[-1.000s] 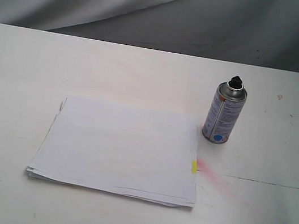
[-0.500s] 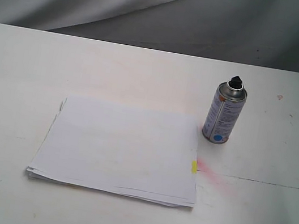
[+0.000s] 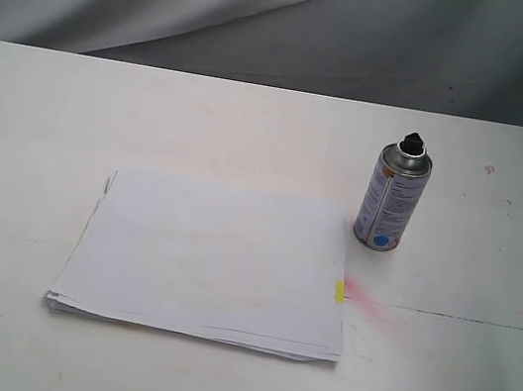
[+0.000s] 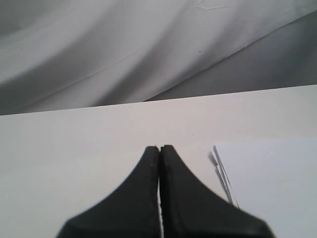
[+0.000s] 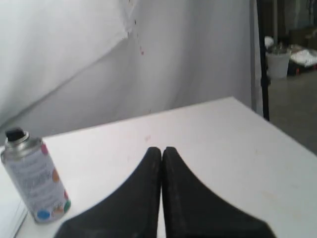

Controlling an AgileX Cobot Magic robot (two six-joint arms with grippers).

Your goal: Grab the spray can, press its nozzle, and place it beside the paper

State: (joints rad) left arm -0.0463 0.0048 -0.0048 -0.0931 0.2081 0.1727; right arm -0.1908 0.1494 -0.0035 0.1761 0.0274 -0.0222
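Spray can: the spray can (image 3: 393, 200) stands upright on the white table (image 3: 252, 134). In the exterior view it is at about 2 o'clock from the middle of the paper (image 3: 211, 257), just beside the far right corner of the stack. I cannot tell if it touches the sheets.
Nozzle: the nozzle (image 3: 413, 142) is black and sits on the silver dome, at 12 o'clock of the can. Nothing presses on it.
Label: white print, with a blue dot low down on the can.
Paper: a thin stack lying flat, with the sheets a little fanned out at the 7 o'clock corner.
Yellow tab: the yellow tab (image 3: 339, 290) is on the 3 o'clock edge of the stack.
Pink stain: the pink stain (image 3: 374, 305) is on the table just beside the tab, and it runs toward 4 o'clock.
Left gripper: the left gripper (image 4: 159, 148) has its two black fingers pressed together, with nothing between them. A corner of the paper lies near it.
Right gripper: the right gripper (image 5: 161, 148) is also fully closed and has hold of nothing. The can stands apart from its fingers.
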